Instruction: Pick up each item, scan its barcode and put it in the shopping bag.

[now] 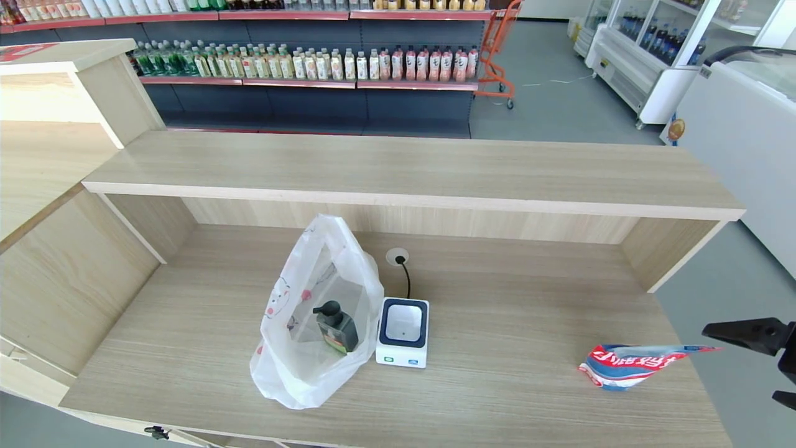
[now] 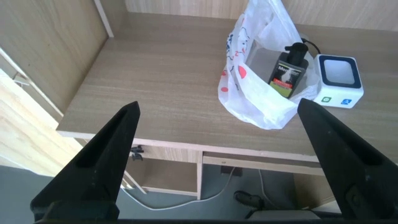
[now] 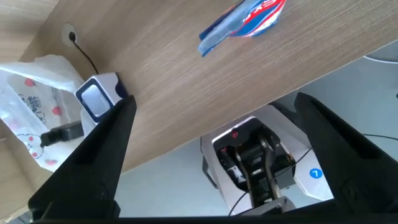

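- Left gripper [image 2: 217, 104]: black fingers [image 2: 106, 155] spread wide with nothing between them, held off the near edge of the desk on the bag's side.
- Right gripper [image 3: 214, 98]: fingers [image 3: 93, 162] likewise spread wide and empty, held off the right end of the desk, near the pouch but apart from it.
- Light wood-grain desk [image 1: 497, 386]: carries all task items on its lower surface, below a raised counter ledge [image 1: 410, 171].
- White translucent plastic shopping bag [image 1: 298, 367] with a red-and-black cartoon print: stands left of centre, mouth open.
- Dark pump-top bottle [image 1: 337, 326] with a label: sits inside the bag, leaning slightly.
- White box-shaped barcode scanner [image 1: 403, 333] with a dark-framed window facing up: stands just beside the bag on its right, touching or nearly touching the plastic.
- Black cable [image 1: 407, 277]: runs from the scanner's rear to a round grommet [image 1: 397, 256] in the desk.
- Red, white and blue snack pouch [image 1: 628, 366]: lies flat near the right end of the desk, well apart from the scanner.
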### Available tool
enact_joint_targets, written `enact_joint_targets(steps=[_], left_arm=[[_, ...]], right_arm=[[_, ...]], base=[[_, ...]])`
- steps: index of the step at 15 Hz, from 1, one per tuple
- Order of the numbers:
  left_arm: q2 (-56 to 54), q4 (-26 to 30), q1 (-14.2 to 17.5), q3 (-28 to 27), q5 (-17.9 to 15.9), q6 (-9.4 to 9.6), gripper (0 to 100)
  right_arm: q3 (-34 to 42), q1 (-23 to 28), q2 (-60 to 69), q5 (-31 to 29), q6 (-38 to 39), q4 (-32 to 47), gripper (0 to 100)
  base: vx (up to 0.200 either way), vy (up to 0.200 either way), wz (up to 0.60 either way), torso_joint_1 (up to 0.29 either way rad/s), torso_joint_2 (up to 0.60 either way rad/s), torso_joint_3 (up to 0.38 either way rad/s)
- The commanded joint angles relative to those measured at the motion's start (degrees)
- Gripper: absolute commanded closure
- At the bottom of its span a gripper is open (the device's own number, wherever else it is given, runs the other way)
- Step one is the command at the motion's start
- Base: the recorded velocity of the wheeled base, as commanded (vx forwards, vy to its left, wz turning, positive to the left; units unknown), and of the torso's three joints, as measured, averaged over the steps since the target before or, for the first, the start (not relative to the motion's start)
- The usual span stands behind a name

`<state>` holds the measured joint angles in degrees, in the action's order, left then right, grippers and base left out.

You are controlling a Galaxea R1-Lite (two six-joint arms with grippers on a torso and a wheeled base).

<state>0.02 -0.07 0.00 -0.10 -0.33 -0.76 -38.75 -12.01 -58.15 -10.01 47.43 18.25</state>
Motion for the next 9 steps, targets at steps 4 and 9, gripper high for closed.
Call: enact_joint_targets(steps=[4, 9], left_arm=[[-0.02, -0.01, 0.0, 0.01, -0.02, -0.04, 0], [-0.02, -0.01, 0.0, 0.01, -0.02, -0.04, 0]], right_arm=[[-4.31, 8.67, -9.79, -3.26, 3.37, 3.37, 0], [-8.71, 14.73, -16.03, -7.92, 5.48, 7.24, 0]], base=[[0.0, 0.0, 0.0, 0.0, 0.0, 0.0], [0.0, 0.0, 0.0, 0.0, 0.0, 0.0]])
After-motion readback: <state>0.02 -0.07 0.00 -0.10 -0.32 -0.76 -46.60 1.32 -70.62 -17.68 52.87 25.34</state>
